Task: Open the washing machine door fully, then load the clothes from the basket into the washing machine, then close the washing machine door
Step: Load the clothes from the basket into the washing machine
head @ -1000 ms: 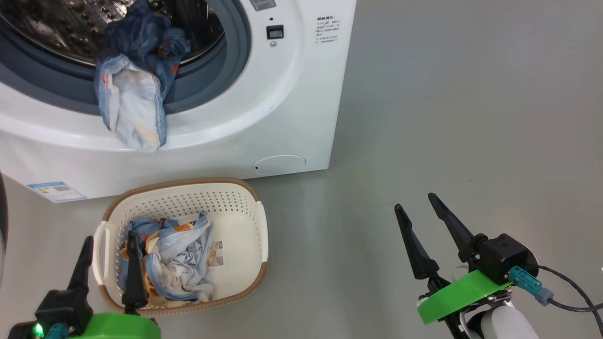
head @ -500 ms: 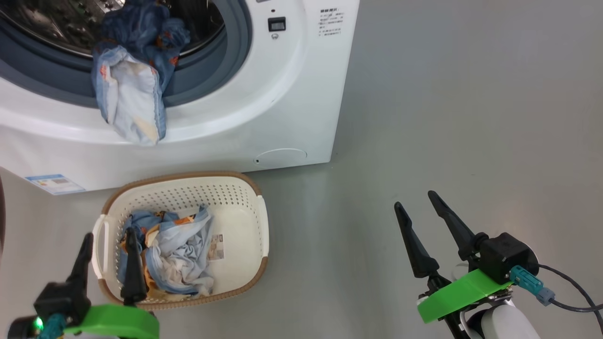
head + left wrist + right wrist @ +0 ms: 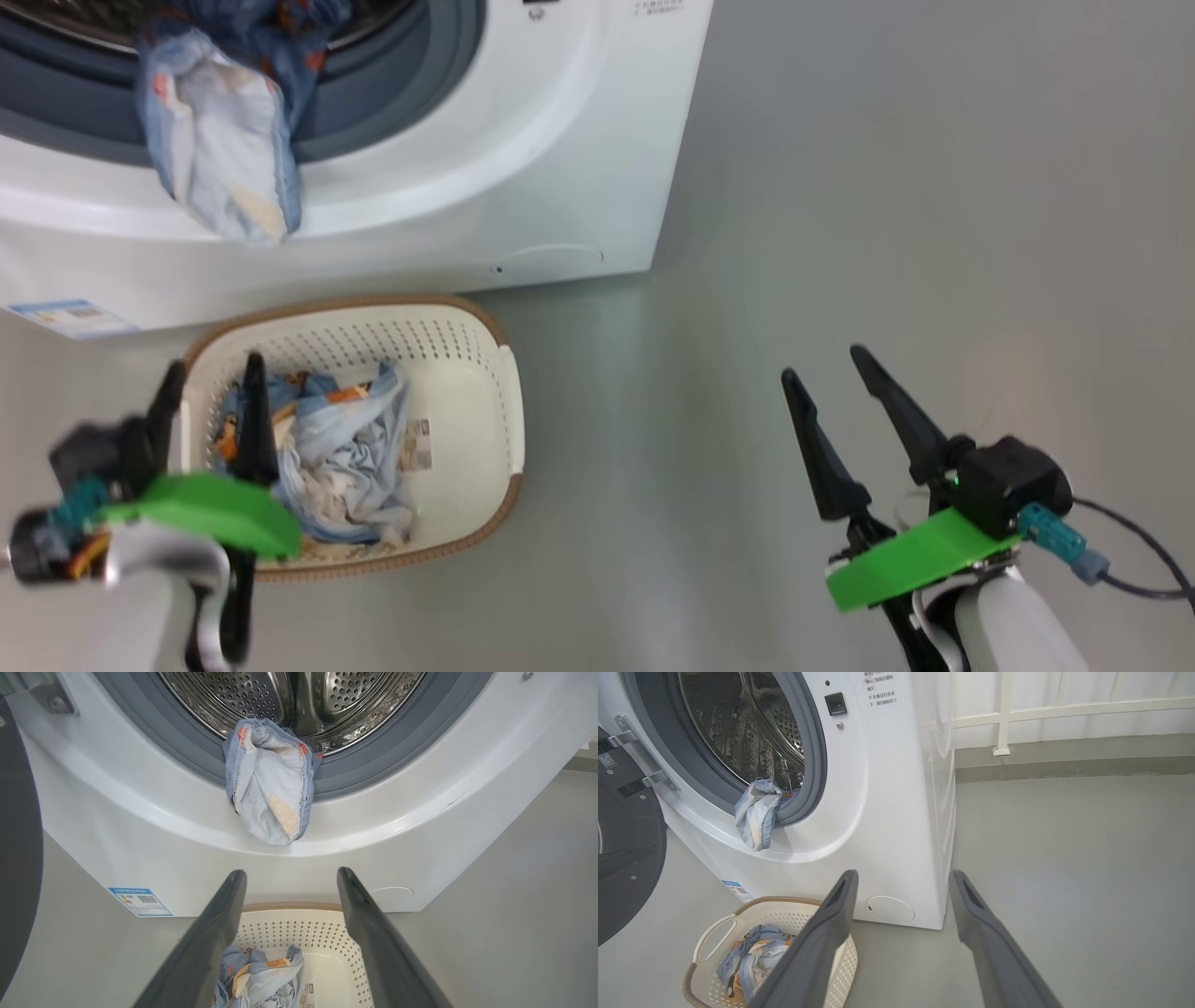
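Held left fingers [image 3: 253, 411] released over the basket's [image 3: 485, 411] left edge; right fingers [image 3: 820, 453] spread above floor [image 3: 887, 187]. Saw the washing machine door [image 3: 626, 868] open, one garment [image 3: 219, 159] draped over the seal [image 3: 392, 103], more clothes [image 3: 327, 448] in the basket. Judged loading partway, closing undone.

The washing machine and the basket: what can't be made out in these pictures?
- Head view: the left pincer is blurred; the washing machine is cut off by the top edge.
- Left wrist view: the basket is partly hidden by that pincer's fingers and the bottom edge.
- Right wrist view: the door is cut off at the left edge; the printed notice is too small to read.
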You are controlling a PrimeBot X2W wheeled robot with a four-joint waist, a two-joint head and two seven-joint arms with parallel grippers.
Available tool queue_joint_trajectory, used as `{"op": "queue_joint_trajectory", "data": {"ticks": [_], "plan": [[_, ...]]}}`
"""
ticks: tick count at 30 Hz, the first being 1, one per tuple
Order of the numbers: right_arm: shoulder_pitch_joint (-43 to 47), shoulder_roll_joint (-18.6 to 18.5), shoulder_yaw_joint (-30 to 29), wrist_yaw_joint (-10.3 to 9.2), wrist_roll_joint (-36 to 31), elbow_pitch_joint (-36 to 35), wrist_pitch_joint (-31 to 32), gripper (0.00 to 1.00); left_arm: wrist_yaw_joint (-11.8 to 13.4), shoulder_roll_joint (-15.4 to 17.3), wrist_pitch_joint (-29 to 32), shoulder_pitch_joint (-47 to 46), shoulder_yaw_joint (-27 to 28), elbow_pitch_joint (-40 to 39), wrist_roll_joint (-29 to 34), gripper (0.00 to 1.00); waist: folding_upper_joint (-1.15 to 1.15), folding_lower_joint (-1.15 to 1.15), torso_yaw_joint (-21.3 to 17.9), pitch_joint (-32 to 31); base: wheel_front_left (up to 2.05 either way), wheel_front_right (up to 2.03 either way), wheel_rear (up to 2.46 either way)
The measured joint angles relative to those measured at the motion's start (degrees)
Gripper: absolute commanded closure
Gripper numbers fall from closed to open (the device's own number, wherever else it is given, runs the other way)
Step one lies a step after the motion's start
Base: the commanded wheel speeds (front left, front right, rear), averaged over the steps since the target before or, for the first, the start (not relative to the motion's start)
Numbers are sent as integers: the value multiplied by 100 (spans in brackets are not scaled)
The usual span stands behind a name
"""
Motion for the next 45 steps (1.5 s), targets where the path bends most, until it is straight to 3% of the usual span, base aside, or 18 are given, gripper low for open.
{"op": "queue_joint_trajectory", "data": {"ticks": [8, 21, 37, 45], "plan": [[-387, -2, 86, 0, 10, -23, -73, 0, -348, 120, 456, -1272, -12, 561, -69, 0, 0, 0, -83, 491, 0, 0, 0], [-1022, -11, 469, 0, 463, 258, -210, 0, -687, 938, 1941, -3236, -5, 1096, -141, 0, 0, 0, -567, 1184, 0, 0, 0], [-1190, -9, 776, 0, 1087, 93, -211, 0, -788, 1927, 3405, -4629, -163, 1597, 197, 0, 0, 0, -1383, 1675, 0, 0, 0], [-1191, -3, 822, 0, 1131, 63, -211, 0, -680, 2153, 4162, -4838, -243, 1916, 323, 0, 0, 0, -1650, 1819, 0, 0, 0]]}}
